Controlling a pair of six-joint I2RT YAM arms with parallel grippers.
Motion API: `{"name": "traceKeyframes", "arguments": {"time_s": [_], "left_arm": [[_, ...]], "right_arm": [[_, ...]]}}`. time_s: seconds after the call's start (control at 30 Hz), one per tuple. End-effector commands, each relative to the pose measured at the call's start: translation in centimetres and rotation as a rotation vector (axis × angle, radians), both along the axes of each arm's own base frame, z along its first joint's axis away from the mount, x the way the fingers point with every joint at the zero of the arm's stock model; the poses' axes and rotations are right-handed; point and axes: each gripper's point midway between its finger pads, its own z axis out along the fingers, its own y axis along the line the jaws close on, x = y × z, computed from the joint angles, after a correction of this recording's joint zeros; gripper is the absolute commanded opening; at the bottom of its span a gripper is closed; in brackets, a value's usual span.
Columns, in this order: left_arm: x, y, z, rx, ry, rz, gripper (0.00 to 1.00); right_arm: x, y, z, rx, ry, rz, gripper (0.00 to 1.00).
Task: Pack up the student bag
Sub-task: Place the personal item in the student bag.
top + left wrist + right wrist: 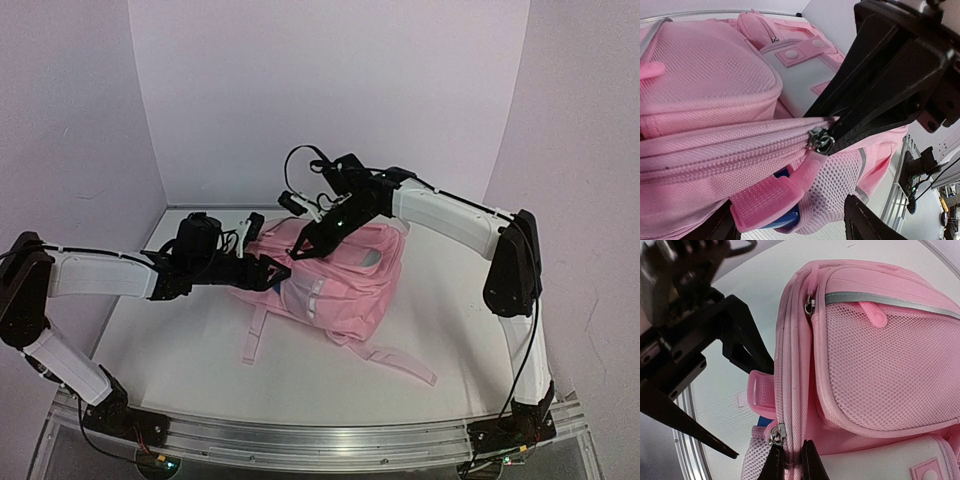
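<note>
Backpack (340, 285) is seemingly being zipped mid-table: right claw (792, 462) is pinching the zipper (820, 141), left claw (790, 222) is gaping around a loop (765, 200), needing to clamp.

A blue thing (787, 219) showed only as a sliver behind the loop strap (765, 200) and mesh of the student bag (705, 85), too covered to identify. The bag ran past the edges of both wrist views. The fingers (867, 222) of the left gripper (272, 270) were cut off at its own view's bottom edge.
</note>
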Motion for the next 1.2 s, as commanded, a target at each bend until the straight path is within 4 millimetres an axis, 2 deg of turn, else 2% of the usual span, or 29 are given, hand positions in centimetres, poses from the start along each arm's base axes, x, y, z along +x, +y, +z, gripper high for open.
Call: {"name": "traceKeyframes", "arguments": {"time_s": [0.0,0.13,0.3,0.67,0.83,1.03,1.17], "left_arm": [[-0.4,-1.3,0.9,-0.056,0.01,-0.036,0.69],[-0.9,-1.4,0.7,-0.065,0.025,-0.033,0.69],[-1.9,-2.7,-0.2,-0.065,0.06,-0.079,0.64],[-3.1,-3.9,-1.5,-0.114,0.138,-0.128,0.6],[-3.8,-4.3,-2.6,-0.146,0.19,-0.153,0.52],[-4.8,-4.6,-3.0,-0.151,0.205,-0.196,0.37],[-5.5,-4.8,-2.7,-0.118,0.194,-0.227,0.35]], "right_arm": [[-2.4,2.2,12.5,0.306,-0.172,0.12,0.0],[-2.3,2.1,12.4,0.304,-0.171,0.119,0.0],[-2.0,2.4,12.2,0.303,-0.173,0.116,0.0],[-1.0,2.7,12.7,0.314,-0.188,0.097,0.0],[-0.8,2.9,13.2,0.326,-0.184,0.088,0.0],[-0.9,2.9,12.5,0.318,-0.155,0.076,0.0],[-1.0,2.5,11.8,0.298,-0.163,0.083,0.0]]}}
